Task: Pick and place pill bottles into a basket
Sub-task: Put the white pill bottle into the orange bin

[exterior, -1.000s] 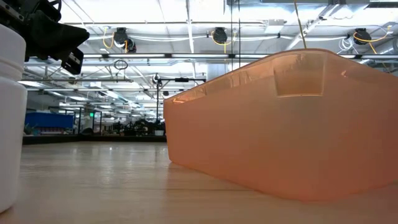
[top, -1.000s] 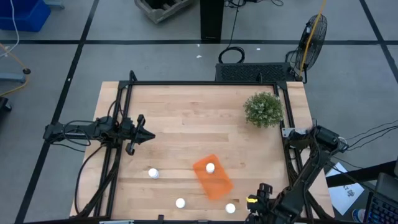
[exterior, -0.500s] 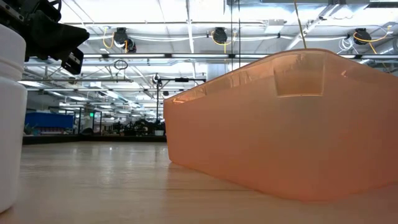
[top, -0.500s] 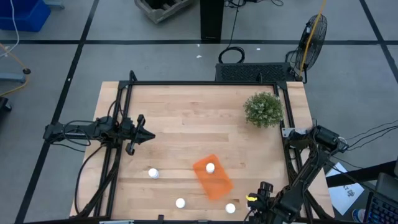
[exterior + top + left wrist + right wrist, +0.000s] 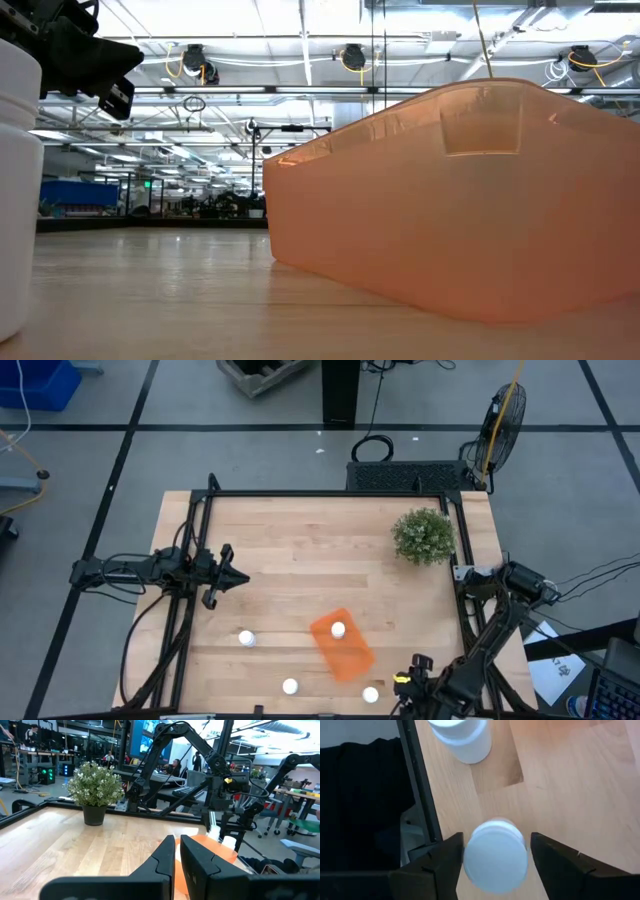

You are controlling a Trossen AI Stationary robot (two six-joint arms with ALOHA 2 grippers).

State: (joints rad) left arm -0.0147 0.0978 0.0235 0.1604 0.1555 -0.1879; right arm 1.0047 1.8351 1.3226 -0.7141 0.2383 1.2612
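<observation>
Creeping left along the counter's point(image 5: 300, 560) near edge since a second ago, my right pincer point(image 5: 494, 857) hangs spread around a pill bottle point(image 5: 495, 851) there, grasp pending, beside the basket point(image 5: 342, 644); left pincer point(image 5: 177, 851) waits pressed together.

Low view: basket point(image 5: 470, 200) right end & bottle point(image 5: 18, 190) cropped.
</observation>
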